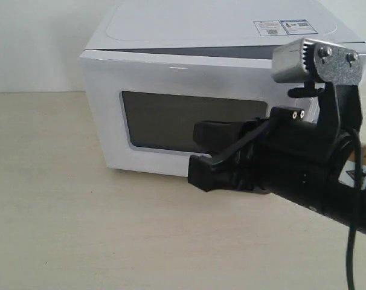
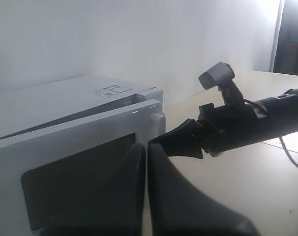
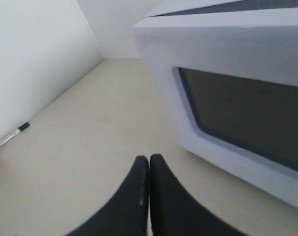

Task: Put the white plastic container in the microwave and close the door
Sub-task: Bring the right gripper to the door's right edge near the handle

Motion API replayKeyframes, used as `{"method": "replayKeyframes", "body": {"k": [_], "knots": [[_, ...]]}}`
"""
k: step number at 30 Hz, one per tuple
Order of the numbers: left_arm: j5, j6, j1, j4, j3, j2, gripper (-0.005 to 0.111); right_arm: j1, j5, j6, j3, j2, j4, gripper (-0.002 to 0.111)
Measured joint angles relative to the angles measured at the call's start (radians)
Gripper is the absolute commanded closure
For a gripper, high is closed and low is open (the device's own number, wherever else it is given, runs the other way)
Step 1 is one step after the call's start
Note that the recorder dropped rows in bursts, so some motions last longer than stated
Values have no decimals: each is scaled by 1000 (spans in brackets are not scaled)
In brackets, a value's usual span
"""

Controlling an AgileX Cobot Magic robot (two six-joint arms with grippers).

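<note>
The white microwave (image 1: 171, 60) stands at the back of the table, and its door (image 1: 104, 109) with the dark window (image 1: 183, 124) stands slightly ajar. The white plastic container is out of view in every frame. My right gripper (image 1: 198, 154) hangs just in front of the door's lower right part, shut with nothing in it; the right wrist view shows its fingertips (image 3: 142, 169) pressed together above the table beside the microwave (image 3: 213, 44). My left gripper (image 2: 146, 146) is shut and empty, facing the microwave (image 2: 65, 98) and the right gripper (image 2: 154, 141).
The right arm (image 1: 316, 163) hides the door handle and the dial panel in the exterior view; the top of the handle shows in the left wrist view. Stickers (image 1: 285, 27) lie on the oven's top. A pen (image 3: 11, 135) lies by the wall.
</note>
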Motion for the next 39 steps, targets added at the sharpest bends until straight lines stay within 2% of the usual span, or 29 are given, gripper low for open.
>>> {"method": "replayKeyframes", "body": {"k": [3,8,18,29,39], "knots": [[0,0,0,0,0,0,103,-9,-55,-46,-1,41,41,108],[0,0,0,0,0,0,103,-56,-16,-40,-34,61,5,108],[-2,0,0,0,0,0,103,-252,52,30,-61,63,-40,108],[-5,0,0,0,0,0,103,-266,-75,-27,-61,112,9,108],[-7,0,0,0,0,0,103,-269,-285,-72,-8,210,109,108]]}}
